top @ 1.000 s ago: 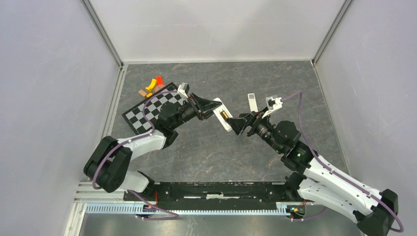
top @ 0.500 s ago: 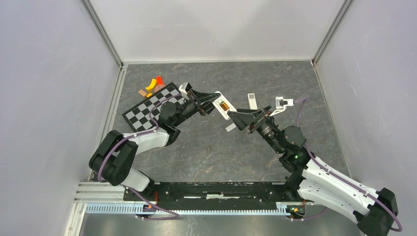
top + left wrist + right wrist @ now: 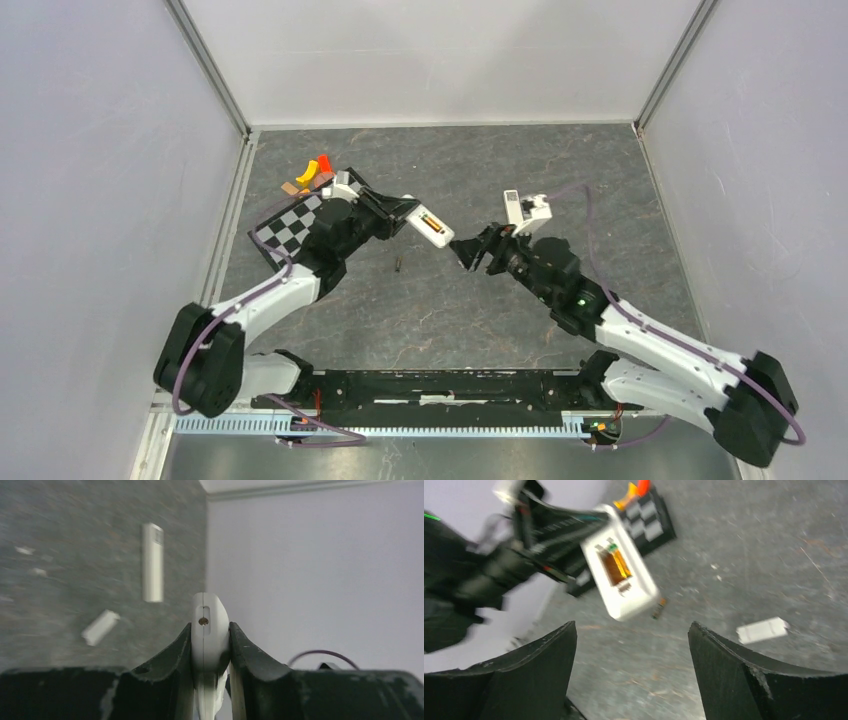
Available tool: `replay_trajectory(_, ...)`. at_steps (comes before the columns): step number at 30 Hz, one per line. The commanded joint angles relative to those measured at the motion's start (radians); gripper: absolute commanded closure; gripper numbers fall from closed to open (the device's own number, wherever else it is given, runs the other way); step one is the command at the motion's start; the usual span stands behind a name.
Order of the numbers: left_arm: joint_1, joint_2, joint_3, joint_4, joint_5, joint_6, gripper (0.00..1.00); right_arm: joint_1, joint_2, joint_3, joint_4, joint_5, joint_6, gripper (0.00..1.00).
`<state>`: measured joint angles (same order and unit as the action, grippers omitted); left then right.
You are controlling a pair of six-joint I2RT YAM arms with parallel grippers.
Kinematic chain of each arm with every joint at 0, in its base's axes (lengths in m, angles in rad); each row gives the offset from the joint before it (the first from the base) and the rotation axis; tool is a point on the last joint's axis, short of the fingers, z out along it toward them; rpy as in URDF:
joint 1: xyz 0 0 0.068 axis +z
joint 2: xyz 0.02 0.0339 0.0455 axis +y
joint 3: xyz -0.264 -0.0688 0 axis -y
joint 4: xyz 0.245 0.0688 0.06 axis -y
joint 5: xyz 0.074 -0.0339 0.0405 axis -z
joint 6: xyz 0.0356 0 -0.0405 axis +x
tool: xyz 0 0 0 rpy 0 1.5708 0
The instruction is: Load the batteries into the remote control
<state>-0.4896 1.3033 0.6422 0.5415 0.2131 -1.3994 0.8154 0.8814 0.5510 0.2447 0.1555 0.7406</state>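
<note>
Above the middle of the table [image 3: 440, 305], the left hand [image 3: 210, 630] is clamped tight on one end of the remote control [image 3: 428, 224]. It holds the remote off the surface, with the open battery bay facing up and toward the right arm. A gold-banded seated battery [image 3: 615, 565] shows in that bay, though blur hides finer detail. The loose battery [image 3: 398, 265] lies on the table below the remote, apart from both arms. The right hand [image 3: 472, 248] faces the remote's free end from close by, its fingers [image 3: 539, 665] spread wide and holding nothing. A short white piece [image 3: 763, 630] lies flat on the table near that hand, and a long white strip [image 3: 152, 562] lies farther back. A checkerboard [image 3: 285, 232] sits under the left forearm.
</note>
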Motion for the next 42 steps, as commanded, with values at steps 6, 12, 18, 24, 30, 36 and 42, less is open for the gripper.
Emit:
replay_trajectory(6, 0.023, -0.299, 0.074, -0.571, -0.640, 0.596, 0.98, 0.057, 0.445, 0.277, -0.193, 0.051, -0.217, 0.25)
replay_trajectory(12, 0.023, -0.487, 0.082, -0.719, -0.941, 0.680, 0.98, 0.162, 0.830, 0.619, -0.286, 0.138, -0.263, 0.26)
replay_trajectory(18, 0.023, -0.649, 0.120, -0.806, -1.131, 0.732, 0.98, 0.253, 1.120, 0.911, -0.372, 0.284, -0.271, 0.17)
replay_trajectory(24, 0.023, -0.738, 0.155, -0.829, -1.104, 0.764, 0.98, 0.300, 1.235, 0.945, -0.183, 0.295, -0.309, 0.14)
replay_trajectory(30, 0.023, -0.769, 0.172, -0.841, -1.080, 0.783, 0.98, 0.327, 1.347, 1.041, -0.124, 0.326, -0.355, 0.14)
replay_trajectory(36, 0.023, -0.780, 0.187, -0.839, -1.059, 0.798, 0.98, 0.340, 1.431, 1.116, -0.105, 0.343, -0.371, 0.13)
replay_trajectory(42, 0.023, -0.790, 0.192, -0.841, -1.043, 0.811, 0.98, 0.342, 1.486, 1.158, -0.047, 0.316, -0.403, 0.13)
